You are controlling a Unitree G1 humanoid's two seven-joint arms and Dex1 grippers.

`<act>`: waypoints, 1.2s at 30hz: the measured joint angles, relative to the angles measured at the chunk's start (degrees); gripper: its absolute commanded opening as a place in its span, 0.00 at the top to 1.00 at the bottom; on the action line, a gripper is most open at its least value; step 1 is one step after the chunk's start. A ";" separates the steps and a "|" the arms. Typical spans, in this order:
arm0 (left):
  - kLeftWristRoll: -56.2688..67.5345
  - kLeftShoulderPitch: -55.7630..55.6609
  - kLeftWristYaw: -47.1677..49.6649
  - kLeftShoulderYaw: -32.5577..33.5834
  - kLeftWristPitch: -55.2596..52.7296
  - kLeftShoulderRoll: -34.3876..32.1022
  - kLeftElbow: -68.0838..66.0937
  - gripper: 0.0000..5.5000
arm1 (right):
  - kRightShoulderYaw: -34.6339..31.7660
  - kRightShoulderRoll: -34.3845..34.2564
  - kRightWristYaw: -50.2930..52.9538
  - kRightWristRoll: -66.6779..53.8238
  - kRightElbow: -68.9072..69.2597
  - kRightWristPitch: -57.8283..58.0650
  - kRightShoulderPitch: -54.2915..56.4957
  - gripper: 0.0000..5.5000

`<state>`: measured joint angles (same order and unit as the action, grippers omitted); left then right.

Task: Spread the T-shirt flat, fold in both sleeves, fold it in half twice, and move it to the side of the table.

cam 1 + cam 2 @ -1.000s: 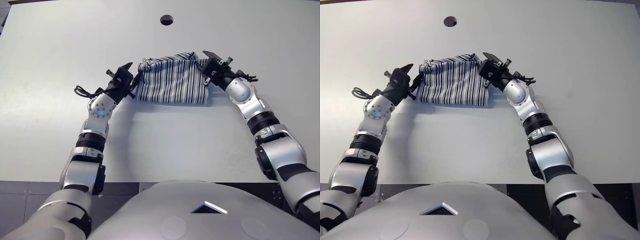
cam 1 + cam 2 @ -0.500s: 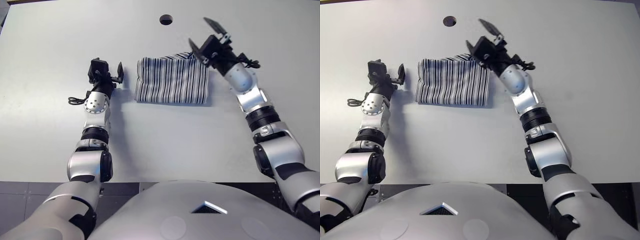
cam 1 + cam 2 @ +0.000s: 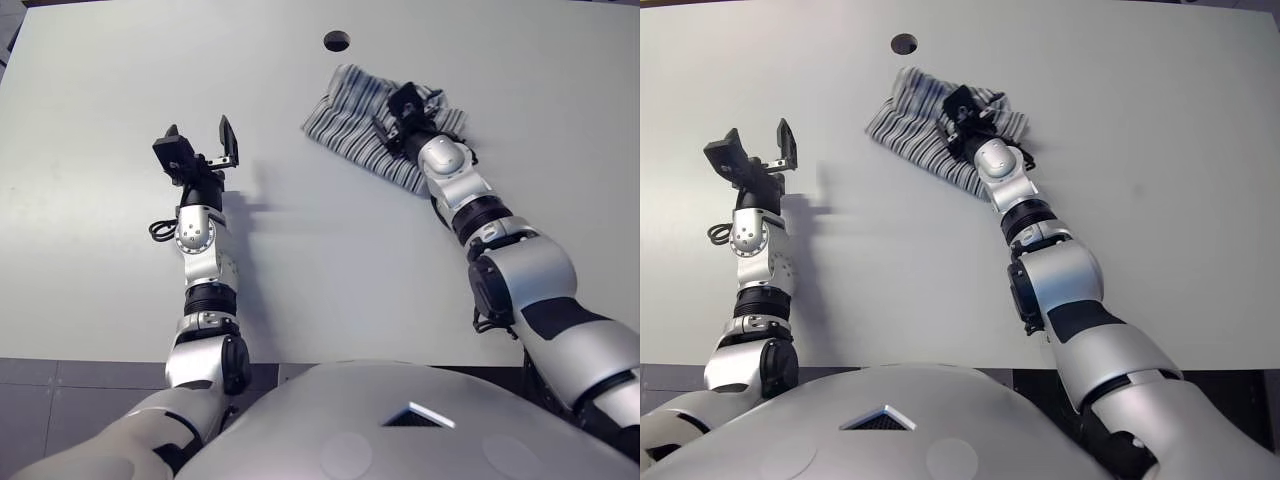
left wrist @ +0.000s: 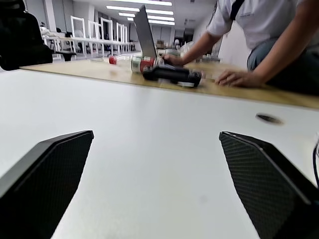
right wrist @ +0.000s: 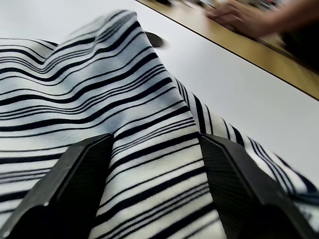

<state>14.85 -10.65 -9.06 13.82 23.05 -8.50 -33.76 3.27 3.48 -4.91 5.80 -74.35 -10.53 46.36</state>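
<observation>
Striped T-shirt (image 3: 345,112) is lying folded, skewed, on the table's (image 3: 320,270) far side. Right gripper (image 3: 398,118) is pressing on it, fingers spread astride a fabric ridge. Left gripper (image 3: 199,128) is hovering open, well apart. Suggest keeping pressure even and sliding slowly so the folds aren't bunching.

We see open table (image 3: 330,260) between the left gripper (image 3: 200,148) and the shirt (image 3: 350,120); the shirt lies bunched by the hole (image 3: 336,41), under the right gripper (image 3: 400,115), whose arm crosses the near-right side.
</observation>
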 measured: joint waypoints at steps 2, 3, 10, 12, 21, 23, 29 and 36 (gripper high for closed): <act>0.57 0.65 1.61 0.71 -0.69 0.94 2.39 0.15 | -7.48 5.46 6.90 -5.11 -0.68 3.35 0.02 0.43; 0.52 0.85 3.38 1.31 -0.73 1.43 2.70 0.15 | -13.13 10.47 12.03 -9.00 -1.31 5.46 -0.37 0.43; -6.60 2.04 10.93 0.33 6.43 5.96 2.98 0.15 | -26.81 22.14 21.68 -16.12 -1.66 6.27 -5.28 0.43; -10.10 2.53 14.01 -0.02 9.98 6.24 3.07 0.15 | -27.84 22.26 20.57 -16.16 -1.73 5.03 -5.48 0.43; -19.20 4.56 19.71 -2.60 15.23 6.82 7.11 0.15 | -18.55 17.34 16.99 -7.36 8.33 -21.03 -7.35 0.43; -21.57 4.53 19.88 -4.45 15.41 7.20 9.02 0.15 | -11.47 9.66 15.13 -2.73 17.63 -27.83 -11.29 0.43; -27.20 6.82 21.29 -9.15 17.53 8.76 9.38 0.14 | -0.30 1.33 16.30 8.19 36.50 -29.57 -28.46 0.39; -26.19 10.30 20.89 -10.41 18.03 9.05 9.34 0.01 | 3.87 -3.30 20.56 13.64 46.94 -27.17 -39.42 0.24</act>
<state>-11.34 -0.34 11.83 3.41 41.08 0.56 -24.42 7.14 0.18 15.66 19.44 -27.41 -37.69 6.94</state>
